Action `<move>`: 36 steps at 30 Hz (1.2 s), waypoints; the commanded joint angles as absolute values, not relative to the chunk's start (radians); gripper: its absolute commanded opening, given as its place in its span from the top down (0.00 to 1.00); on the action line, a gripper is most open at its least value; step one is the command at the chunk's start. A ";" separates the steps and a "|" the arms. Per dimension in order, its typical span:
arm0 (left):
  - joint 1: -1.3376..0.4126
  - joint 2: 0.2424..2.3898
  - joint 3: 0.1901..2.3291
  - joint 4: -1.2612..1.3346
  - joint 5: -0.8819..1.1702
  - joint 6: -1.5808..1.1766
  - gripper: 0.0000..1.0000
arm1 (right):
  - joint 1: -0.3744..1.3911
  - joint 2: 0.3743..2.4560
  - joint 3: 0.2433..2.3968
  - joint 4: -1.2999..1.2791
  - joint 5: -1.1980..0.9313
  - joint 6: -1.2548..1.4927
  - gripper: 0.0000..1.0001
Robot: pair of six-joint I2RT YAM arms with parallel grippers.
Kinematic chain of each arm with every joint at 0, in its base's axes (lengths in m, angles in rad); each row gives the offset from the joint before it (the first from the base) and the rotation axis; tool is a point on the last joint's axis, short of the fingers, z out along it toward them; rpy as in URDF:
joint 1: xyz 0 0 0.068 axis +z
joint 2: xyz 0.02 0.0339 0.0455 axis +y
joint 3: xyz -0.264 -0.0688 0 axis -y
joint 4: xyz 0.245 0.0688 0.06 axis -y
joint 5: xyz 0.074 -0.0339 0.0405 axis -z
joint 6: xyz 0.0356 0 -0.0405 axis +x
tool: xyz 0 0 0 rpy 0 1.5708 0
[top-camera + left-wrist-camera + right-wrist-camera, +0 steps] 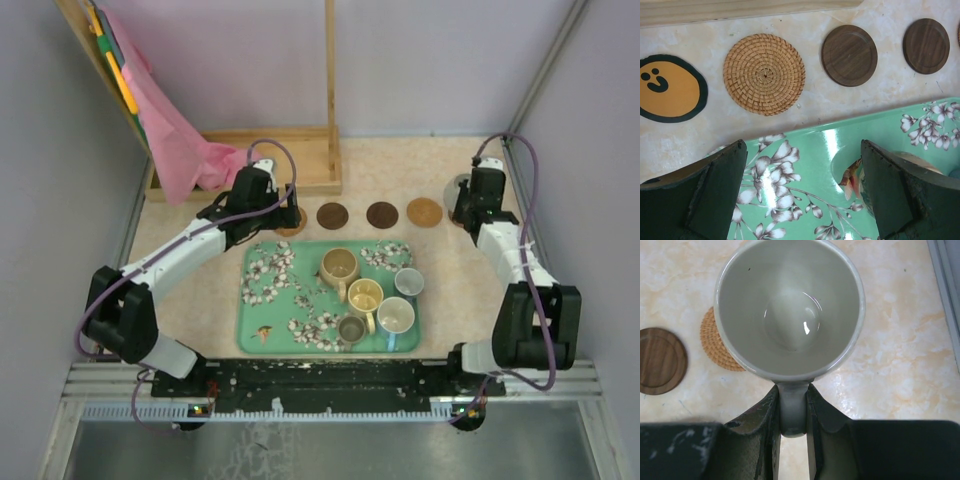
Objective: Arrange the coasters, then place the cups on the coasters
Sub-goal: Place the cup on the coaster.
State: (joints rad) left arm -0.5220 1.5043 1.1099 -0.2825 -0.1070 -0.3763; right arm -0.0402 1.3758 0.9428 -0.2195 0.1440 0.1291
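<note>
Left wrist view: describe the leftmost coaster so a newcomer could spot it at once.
Beyond the far edge of the green flowered tray lies a row of coasters. The leftmost coaster sits beside the woven coaster. Unlike that one and the two dark wooden coasters, it is flat orange with a dark rim and a smiling face.

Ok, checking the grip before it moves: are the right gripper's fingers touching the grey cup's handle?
Touching. The right wrist view shows the right gripper with both fingers pressed against the grey cup's handle, no gap.
</note>
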 commanded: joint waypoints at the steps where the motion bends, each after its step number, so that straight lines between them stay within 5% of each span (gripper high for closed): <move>1: -0.528 1.467 1.102 -0.243 -0.096 -0.382 0.00 | -0.086 1.382 1.003 -0.061 0.145 0.109 1.00; 36: -0.526 1.460 1.080 -0.236 -0.087 -0.373 0.00 | -0.157 1.556 1.033 0.030 0.113 0.083 1.00</move>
State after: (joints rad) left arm -0.5220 1.4757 1.0847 -0.2611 -0.0948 -0.3771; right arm -0.1360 1.5539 0.9501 -0.1303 0.1066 0.0879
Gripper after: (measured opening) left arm 0.998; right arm 0.218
